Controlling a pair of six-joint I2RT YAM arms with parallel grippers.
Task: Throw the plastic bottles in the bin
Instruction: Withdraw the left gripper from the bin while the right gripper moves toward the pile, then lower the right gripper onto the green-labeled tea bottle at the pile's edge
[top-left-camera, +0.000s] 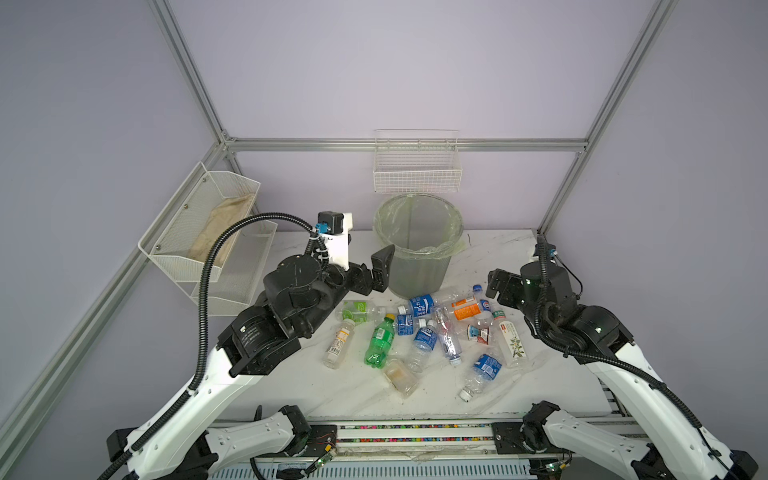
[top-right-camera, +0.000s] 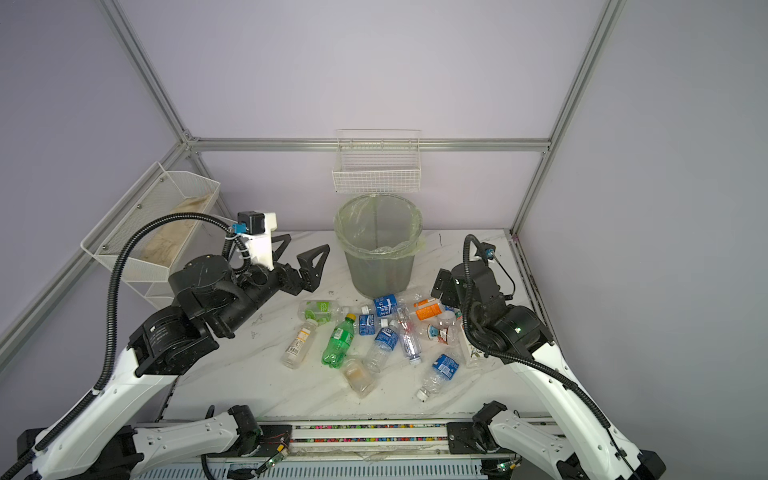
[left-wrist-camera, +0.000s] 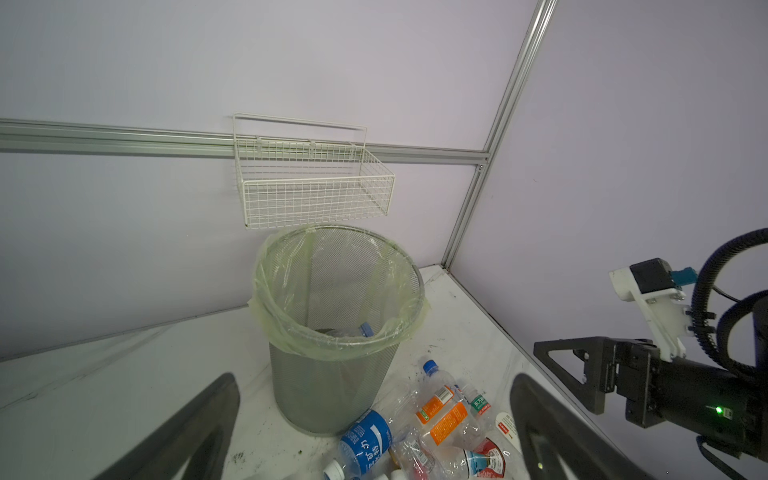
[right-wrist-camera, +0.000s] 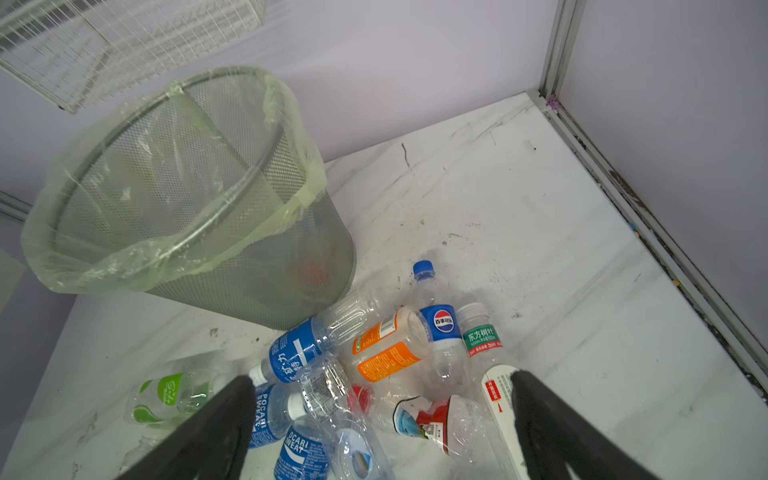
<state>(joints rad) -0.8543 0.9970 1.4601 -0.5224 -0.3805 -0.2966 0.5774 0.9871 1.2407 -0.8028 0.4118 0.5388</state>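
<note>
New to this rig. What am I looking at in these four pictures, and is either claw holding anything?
Two robot arms work at one table. The left gripper and right gripper are two-finger claws, both open, holding nothing. Two pictures come from one overhead stereo camera and are nearly identical. The other two come from wrist cameras that look out between the claw's dark fingers. On the white table plastic bottles lie in a heap, including a green soda bottle, beside a grey mesh bin lined with a pale green bag. One blue-capped bottle already lies inside. A white wire basket hangs on the back wall, a mesh shelf on the left wall.
</note>
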